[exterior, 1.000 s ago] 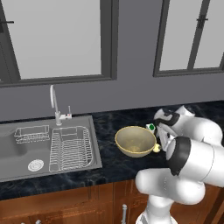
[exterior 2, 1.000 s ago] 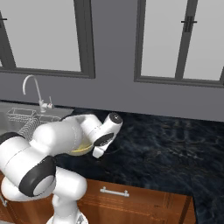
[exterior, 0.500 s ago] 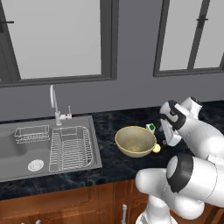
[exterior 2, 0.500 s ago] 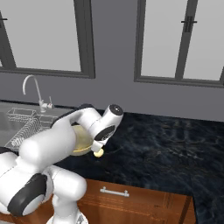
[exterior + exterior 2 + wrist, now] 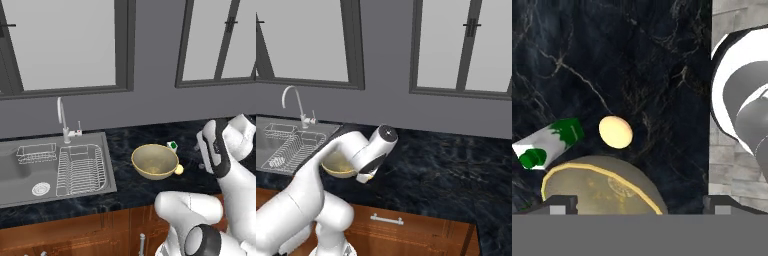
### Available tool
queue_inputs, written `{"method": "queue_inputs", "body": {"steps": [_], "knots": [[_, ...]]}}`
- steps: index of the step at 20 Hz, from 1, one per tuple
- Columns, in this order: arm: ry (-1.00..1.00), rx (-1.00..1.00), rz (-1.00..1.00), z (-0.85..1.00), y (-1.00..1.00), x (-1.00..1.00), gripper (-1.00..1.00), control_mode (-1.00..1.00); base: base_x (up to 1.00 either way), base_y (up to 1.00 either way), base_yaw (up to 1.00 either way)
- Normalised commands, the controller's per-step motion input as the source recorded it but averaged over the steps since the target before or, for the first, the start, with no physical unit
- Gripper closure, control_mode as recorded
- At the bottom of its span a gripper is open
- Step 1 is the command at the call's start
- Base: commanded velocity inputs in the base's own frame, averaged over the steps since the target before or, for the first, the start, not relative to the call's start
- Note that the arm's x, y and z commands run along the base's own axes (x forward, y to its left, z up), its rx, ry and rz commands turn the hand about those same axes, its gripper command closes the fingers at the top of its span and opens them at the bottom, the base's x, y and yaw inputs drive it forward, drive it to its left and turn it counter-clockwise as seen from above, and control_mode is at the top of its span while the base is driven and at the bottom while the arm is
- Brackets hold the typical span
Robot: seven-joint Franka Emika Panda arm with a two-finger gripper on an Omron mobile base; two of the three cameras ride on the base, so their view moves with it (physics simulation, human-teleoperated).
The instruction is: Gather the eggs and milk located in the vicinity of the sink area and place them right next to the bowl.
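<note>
Even flat rendered light, soft faint shadows, slightly coarse, no glare

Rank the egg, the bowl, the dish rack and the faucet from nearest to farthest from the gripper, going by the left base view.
Gripper, open, stands right of the bowl.
1. Egg: on the counter at the bowl's right rim.
2. Bowl: just left of the egg.
3. Dish rack: in the sink, further left.
4. Faucet: behind the sink, farthest.
</note>
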Motion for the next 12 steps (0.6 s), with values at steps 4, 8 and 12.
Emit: {"method": "queue_inputs", "body": {"steps": [4,8,12], "knots": [[-0.21,-0.01,0.01,0.26,0.1,-0.65,-1.0,-1.0,0.0,0.0,0.0],[-0.08,-0.03,0.05,0.04,0.17,-0.28,-1.0,-1.0,0.0,0.0,0.0],[0.01,0.0,0.03,0.0,0.05,0.0,-1.0,-1.0,0.0,0.0,0.0]]}}
